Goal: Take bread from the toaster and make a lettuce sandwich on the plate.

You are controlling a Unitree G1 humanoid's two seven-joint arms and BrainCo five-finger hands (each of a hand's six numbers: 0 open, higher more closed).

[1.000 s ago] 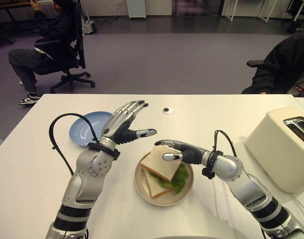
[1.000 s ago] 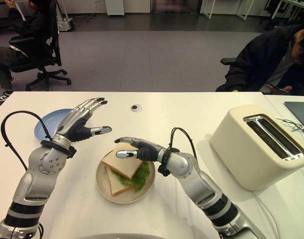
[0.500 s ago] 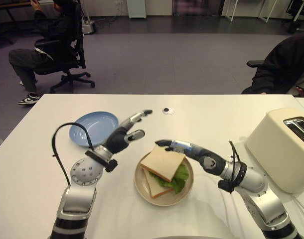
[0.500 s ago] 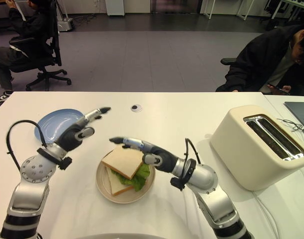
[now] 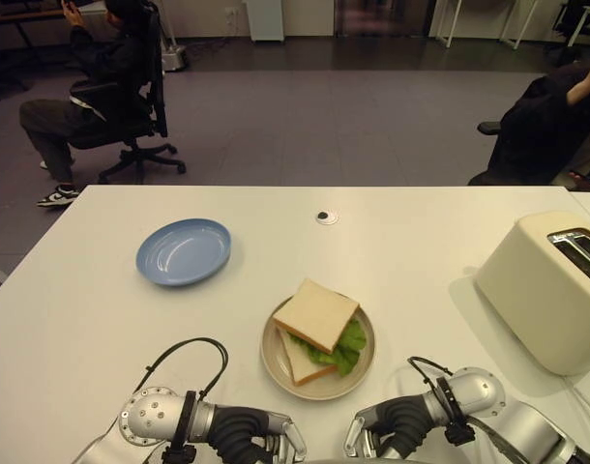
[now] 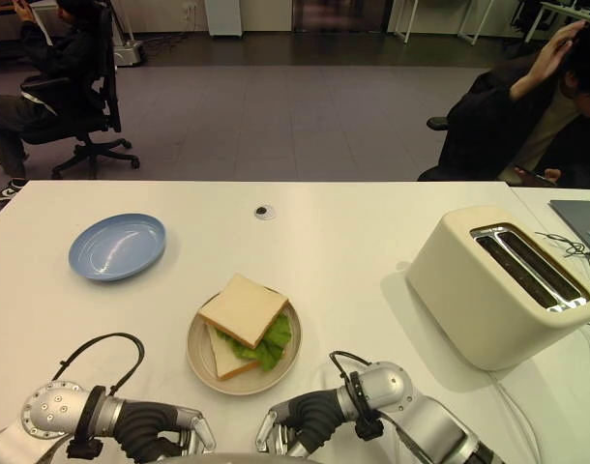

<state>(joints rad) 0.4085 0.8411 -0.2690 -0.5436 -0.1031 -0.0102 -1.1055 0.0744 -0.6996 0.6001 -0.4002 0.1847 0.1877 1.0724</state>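
Note:
A sandwich lies on the beige plate in the middle of the table: two bread slices with green lettuce poking out on the right, the top slice slightly askew. The cream toaster stands at the right, and both its slots look empty. My left hand rests low at the near edge, front-left of the plate, fingers curled and holding nothing. My right hand sits front-right of the plate, also curled and holding nothing. Neither hand touches the sandwich.
A blue plate with nothing on it sits at the back left. A small black disc is set in the tabletop behind the sandwich. A laptop corner and a cable lie right of the toaster.
Both hands have pulled back from beside the sandwich to the table's near edge and curled their fingers. The right hand moved away from the top slice, which stays on the sandwich.

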